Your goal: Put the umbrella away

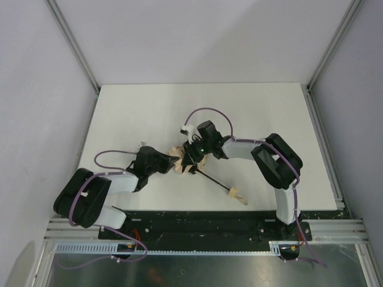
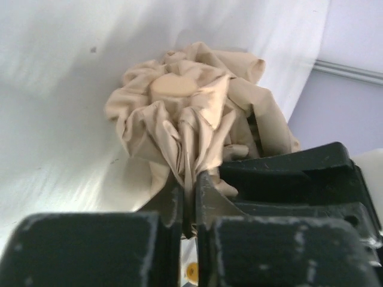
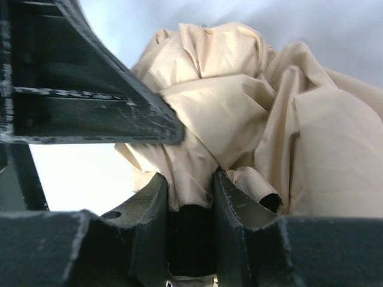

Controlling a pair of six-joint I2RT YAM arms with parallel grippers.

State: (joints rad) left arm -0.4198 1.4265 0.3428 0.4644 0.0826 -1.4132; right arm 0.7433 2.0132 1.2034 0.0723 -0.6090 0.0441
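Note:
The umbrella (image 1: pixel 181 165) lies at mid-table, its tan fabric bunched between both grippers. Its thin black shaft (image 1: pixel 212 181) runs down-right to the small tan handle (image 1: pixel 236 194). My left gripper (image 1: pixel 173 160) reaches in from the left and is shut on a fold of the fabric (image 2: pixel 190 179). My right gripper (image 1: pixel 190 158) comes from the right and is partly open around a thicker wad of the fabric (image 3: pixel 191 185). The crumpled canopy fills the left wrist view (image 2: pixel 191 107) and the right wrist view (image 3: pixel 251 107). The ribs are hidden.
The white table (image 1: pixel 149 107) is enclosed by grey walls with aluminium rails (image 1: pixel 326 143) at the sides. The arm bases stand on the black strip (image 1: pixel 197 224) at the near edge. The other gripper's black body shows in each wrist view (image 3: pixel 84 101).

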